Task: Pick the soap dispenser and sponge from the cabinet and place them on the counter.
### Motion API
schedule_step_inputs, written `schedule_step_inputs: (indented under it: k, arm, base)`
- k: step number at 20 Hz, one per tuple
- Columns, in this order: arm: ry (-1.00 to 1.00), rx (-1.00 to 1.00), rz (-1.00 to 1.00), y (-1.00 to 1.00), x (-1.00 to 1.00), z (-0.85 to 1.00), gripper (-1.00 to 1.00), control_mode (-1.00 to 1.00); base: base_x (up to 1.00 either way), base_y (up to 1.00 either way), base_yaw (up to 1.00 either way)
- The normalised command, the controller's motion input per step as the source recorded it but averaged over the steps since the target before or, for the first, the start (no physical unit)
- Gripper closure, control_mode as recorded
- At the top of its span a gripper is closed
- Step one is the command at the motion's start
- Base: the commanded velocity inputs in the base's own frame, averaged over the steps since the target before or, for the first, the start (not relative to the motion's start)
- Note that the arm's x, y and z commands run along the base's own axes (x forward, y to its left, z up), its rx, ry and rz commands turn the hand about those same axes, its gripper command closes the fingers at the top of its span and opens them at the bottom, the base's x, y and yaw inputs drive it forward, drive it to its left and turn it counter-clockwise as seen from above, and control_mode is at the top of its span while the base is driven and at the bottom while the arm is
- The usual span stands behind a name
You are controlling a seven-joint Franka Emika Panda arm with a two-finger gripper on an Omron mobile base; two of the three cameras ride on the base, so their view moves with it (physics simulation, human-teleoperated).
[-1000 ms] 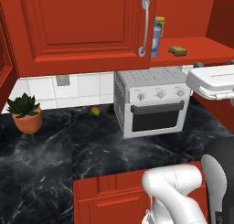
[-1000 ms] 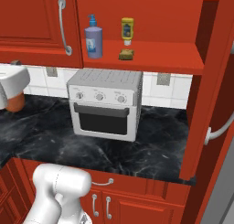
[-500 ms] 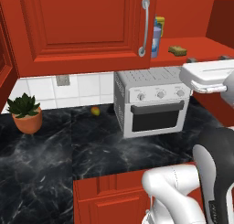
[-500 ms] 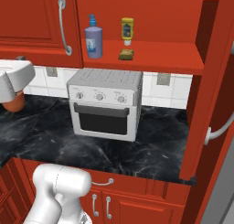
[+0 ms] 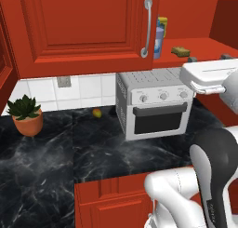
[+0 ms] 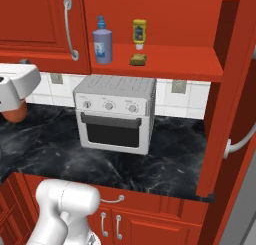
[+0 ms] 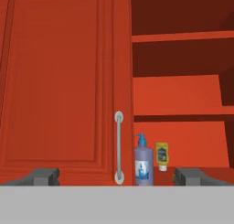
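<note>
Jaws stood wide apart, nothing between them. The soap sat on the cabinet shelf, the sponge at its three o'clock, above the desk.

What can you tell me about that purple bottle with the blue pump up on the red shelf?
The soap dispenser is a small lavender bottle, plastic by its look, with a blue pump top and a white-and-blue label. It stands upright on the cabinet's red shelf, just beside the closed door's silver handle. A yellow squeeze bottle and the tan sponge sit to its side, apart from it. Nothing grips it.
</note>
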Motion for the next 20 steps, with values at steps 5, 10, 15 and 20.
schedule_step_inputs:
  k: [5,10,15,20]
  arm:
    - [-0.03,0.00,0.00,0.00,0.07,0.00,-1.00,-1.00]
    - [0.02,0.00,0.00,0.00,0.15,0.00,-1.00,-1.00]
    - [0.03,0.01,0.00,0.00,0.21,0.00,-1.00,-1.00]
    - [0.01,0.00,0.00,0.00,0.23,0.00,-1.00,-1.00]
  base:
    - [0.00,0.00,0.00]
    - [0.00,0.00,0.00]
    - [0.00,0.00,0.00]
    - [0.00,0.00,0.00]
